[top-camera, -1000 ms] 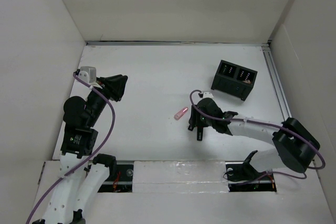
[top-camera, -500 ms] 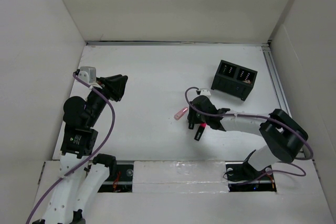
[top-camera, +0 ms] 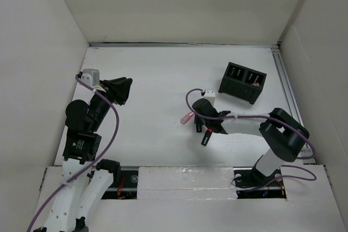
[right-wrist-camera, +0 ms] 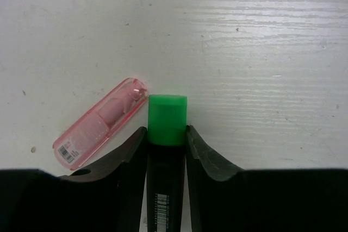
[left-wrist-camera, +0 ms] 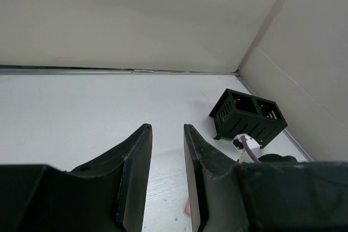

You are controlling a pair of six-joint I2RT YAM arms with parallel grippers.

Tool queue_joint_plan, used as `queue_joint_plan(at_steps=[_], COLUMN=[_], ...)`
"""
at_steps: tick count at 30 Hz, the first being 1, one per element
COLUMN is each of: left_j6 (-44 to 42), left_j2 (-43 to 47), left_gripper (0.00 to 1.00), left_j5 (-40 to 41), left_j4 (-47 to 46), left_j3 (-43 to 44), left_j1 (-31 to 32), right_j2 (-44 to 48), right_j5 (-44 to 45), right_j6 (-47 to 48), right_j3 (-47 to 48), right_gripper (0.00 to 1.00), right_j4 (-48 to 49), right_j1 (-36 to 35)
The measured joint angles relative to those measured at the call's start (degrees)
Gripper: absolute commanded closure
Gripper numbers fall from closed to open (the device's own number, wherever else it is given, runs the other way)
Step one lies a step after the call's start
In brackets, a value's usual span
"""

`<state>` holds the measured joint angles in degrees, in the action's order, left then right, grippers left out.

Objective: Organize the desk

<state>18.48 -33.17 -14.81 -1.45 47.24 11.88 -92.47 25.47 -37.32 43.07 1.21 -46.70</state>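
1. The right gripper has moved only a little since a second ago, and its jaws have narrowed. The right gripper (right-wrist-camera: 166,130) now sits low over the middle of the white top, a little right of centre and nearer the near edge than the far one.
2. In the right wrist view the jaws press on both sides of a green-capped marker (right-wrist-camera: 167,118) with a black barrel, so the pincer looks clamped on it. The marker appears to lie on the desk surface.
3. A pink translucent case (right-wrist-camera: 100,123) lies just beside the green cap, on its left. It is outside the jaws and looks to be nearly touching the cap.
4. This probably means the grasp is made and the marker can be lifted towards the black organizer box (top-camera: 242,82), which stands well apart near the far right corner.
5. The left gripper (left-wrist-camera: 166,134) hangs above the left side of the desk. Its fingers are slightly apart and hold nothing.
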Motion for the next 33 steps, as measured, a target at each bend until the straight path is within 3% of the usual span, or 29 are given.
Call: queue_joint_plan(at_steps=[7, 15, 21, 28, 33], left_j6=[0.0, 0.0, 0.0, 0.0, 0.0], left_j2=[0.1, 0.1, 0.0, 0.0, 0.0], left_gripper=[0.74, 0.74, 0.74, 0.73, 0.72], left_j5=[0.2, -0.1, -0.4, -0.5, -0.7], left_j4=[0.0, 0.0, 0.0, 0.0, 0.0], left_j3=[0.0, 0.0, 0.0, 0.0, 0.0], left_j1=[0.0, 0.0, 0.0, 0.0, 0.0], right_j2=[6.9, 20.0, 15.8, 5.5, 0.9], right_j5=[0.6, -2.5, 0.1, 9.4, 12.5], right_j6=[0.9, 2.9, 4.3, 9.6, 12.0], right_j3=[-0.2, 2.8, 9.5, 17.8, 19.5], right_gripper=[0.89, 0.91, 0.90, 0.91, 0.90], right_j4=[-5.3, -1.0, 4.8, 13.2, 14.8], right_j1=[1.4, 10.5, 18.9, 28.6, 30.7])
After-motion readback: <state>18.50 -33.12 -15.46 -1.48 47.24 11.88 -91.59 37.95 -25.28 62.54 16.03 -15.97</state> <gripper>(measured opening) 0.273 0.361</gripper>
